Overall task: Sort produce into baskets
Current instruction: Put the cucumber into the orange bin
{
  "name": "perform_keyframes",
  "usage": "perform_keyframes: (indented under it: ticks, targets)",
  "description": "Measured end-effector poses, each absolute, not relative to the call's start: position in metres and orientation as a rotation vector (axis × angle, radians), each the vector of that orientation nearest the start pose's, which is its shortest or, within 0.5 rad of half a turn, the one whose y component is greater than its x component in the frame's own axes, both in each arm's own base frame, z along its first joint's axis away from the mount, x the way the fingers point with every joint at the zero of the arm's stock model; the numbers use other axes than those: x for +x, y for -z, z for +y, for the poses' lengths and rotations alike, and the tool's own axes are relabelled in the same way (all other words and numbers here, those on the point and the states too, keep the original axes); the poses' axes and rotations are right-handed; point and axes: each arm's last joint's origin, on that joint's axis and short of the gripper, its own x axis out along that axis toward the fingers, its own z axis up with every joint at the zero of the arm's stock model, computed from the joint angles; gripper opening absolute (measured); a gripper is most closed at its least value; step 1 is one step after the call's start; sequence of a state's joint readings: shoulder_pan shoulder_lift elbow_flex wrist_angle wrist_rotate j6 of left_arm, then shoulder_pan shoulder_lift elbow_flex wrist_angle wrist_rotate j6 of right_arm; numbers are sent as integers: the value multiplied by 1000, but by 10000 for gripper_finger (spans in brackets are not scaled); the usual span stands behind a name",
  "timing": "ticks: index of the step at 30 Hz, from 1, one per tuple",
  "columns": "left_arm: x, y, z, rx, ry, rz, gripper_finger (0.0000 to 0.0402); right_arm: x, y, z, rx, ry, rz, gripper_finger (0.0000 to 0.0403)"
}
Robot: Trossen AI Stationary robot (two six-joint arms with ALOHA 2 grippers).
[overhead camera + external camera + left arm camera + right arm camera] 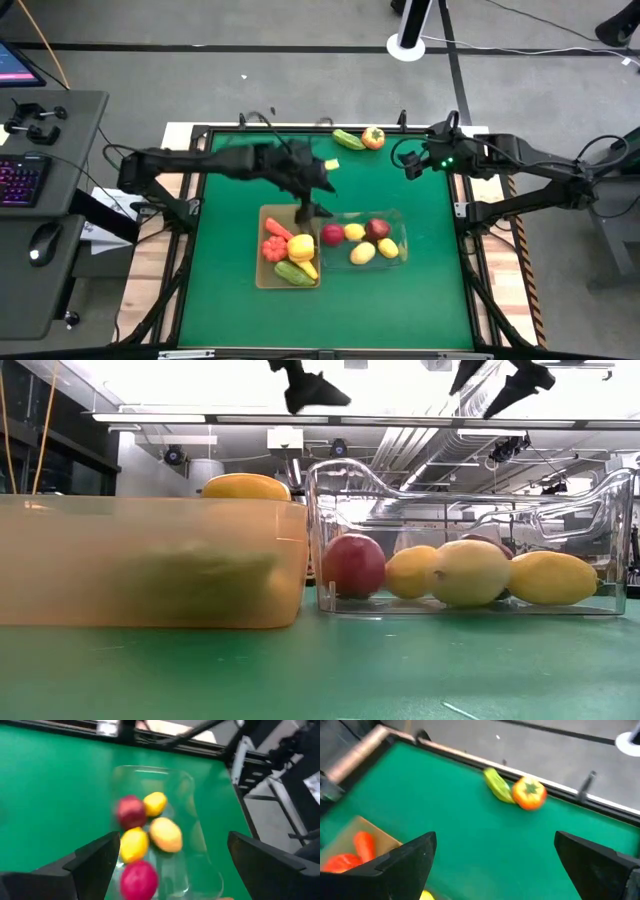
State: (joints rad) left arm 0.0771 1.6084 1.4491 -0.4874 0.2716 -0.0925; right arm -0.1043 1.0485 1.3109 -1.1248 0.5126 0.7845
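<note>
Green table mat [230, 290] bears no legible writing; left gripper [312, 209] and right gripper [412, 160], at 1 o'clock, both spread empty.

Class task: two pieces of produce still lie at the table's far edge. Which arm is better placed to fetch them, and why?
Right. The right gripper hangs open close to the cucumber and tomato; the left gripper is open over the baskets.

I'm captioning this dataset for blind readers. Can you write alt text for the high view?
Two bins sit side by side mid-table on green felt: a tan bin of vegetables and a clear bin of lemons and apples. The open left gripper hovers over them; a cucumber and orange tomato remain at the far edge.
</note>
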Motion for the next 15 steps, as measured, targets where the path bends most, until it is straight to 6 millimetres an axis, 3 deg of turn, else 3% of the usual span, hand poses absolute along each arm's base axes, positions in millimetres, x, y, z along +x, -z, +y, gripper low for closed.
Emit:
perform_keyframes:
  ticks: [3,8,12,15]
  targets:
    - [340,-352,37,-209,94,666,356,174,-389,-32,558,842,489,399]
    - [310,-364,67,-219,-37,714,356,194,-396,-36,493,791,390,399]
    - [295,-355,87,-282,-63,702,356,226,-382,-53,510,804,416,399]
    - [289,-340,94,-367,-16,599,356,258,-360,-81,541,757,492,399]
